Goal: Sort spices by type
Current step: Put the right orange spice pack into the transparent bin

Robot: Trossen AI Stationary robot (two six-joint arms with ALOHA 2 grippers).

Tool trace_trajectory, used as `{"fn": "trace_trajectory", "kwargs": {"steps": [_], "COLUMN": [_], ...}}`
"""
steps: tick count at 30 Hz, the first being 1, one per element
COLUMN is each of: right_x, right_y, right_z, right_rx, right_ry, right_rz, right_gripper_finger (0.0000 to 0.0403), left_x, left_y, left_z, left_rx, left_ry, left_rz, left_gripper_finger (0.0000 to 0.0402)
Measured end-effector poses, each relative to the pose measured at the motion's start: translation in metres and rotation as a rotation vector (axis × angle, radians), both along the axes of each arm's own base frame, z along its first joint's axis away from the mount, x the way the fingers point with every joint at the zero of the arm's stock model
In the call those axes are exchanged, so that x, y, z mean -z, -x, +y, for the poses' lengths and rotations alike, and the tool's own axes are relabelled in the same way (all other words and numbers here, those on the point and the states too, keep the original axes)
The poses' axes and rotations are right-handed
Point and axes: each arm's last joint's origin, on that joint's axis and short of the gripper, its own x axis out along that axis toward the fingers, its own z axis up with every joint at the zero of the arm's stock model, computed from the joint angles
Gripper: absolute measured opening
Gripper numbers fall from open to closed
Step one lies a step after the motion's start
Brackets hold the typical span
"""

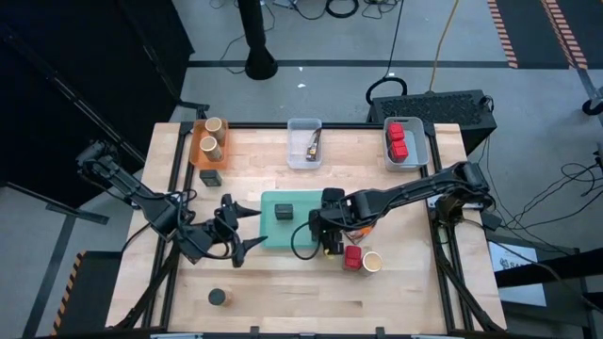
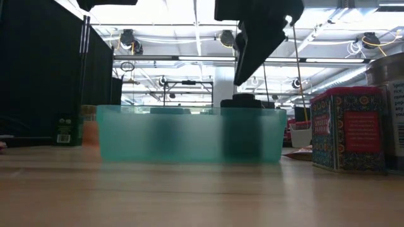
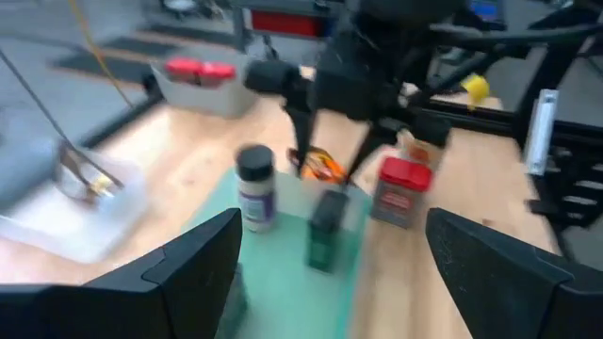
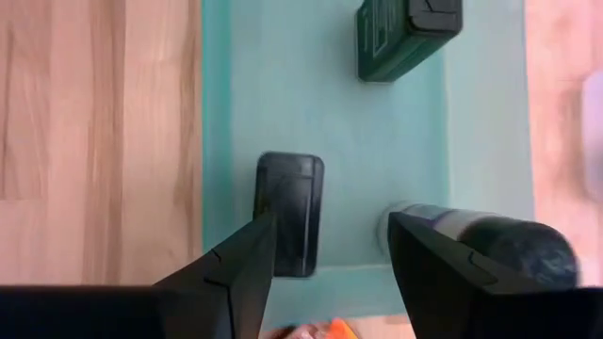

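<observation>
Low view — tray (image 2: 189,135) contents blurred

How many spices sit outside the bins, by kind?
Dark grey jars and blocks: 5 (block beside orange bin; two blocks and capped jar on teal tray; round jar at table front)
Red cubes: 1
Tan jars: 1
Orange packets: 1, at right gripper
Total: 8
</observation>
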Motion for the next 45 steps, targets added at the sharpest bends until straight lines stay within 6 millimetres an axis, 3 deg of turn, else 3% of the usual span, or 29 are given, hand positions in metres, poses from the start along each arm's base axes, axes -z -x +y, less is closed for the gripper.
{"fn": "trace_trajectory", "kwargs": {"steps": [4,11,18,23,28,40,45], "right_x": [-0.016,-0.053,-0.067,-0.068,-0.065,-0.047,-0.045], "right_y": [0.011,0.05,0.074,0.081,0.087,0.126,0.129], "right_z": [0.005,0.028,0.048,0.059,0.062,0.039,0.029], "right_rx": [-0.029,-0.011,0.025,0.036,0.099,0.501,0.576], "right_ry": [0.025,0.111,0.205,0.273,0.231,0.231,0.214], "right_rz": [-0.029,-0.25,-0.422,-0.458,-0.44,-0.145,-0.06], "right_gripper_finger": [0.019,0.019,0.019,0.019,0.019,0.019,0.019], "left_x": [0.007,0.013,0.012,0.009,0.009,0.009,0.008], "left_y": [0.002,0.003,-0.005,-0.013,-0.017,-0.017,-0.017], "left_z": [0.0,0.0,-0.007,-0.012,-0.015,-0.015,-0.014], "left_rx": [0.013,-0.033,-0.004,0.002,0.011,0.002,-0.018], "left_ry": [0.083,0.17,0.192,0.188,0.166,0.125,0.081], "left_rz": [0.056,0.084,0.089,0.095,0.106,0.103,0.094], "left_gripper_finger": [0.0333,0.0333,0.0333,0.0333,0.0333,0.0333,0.0333]}}
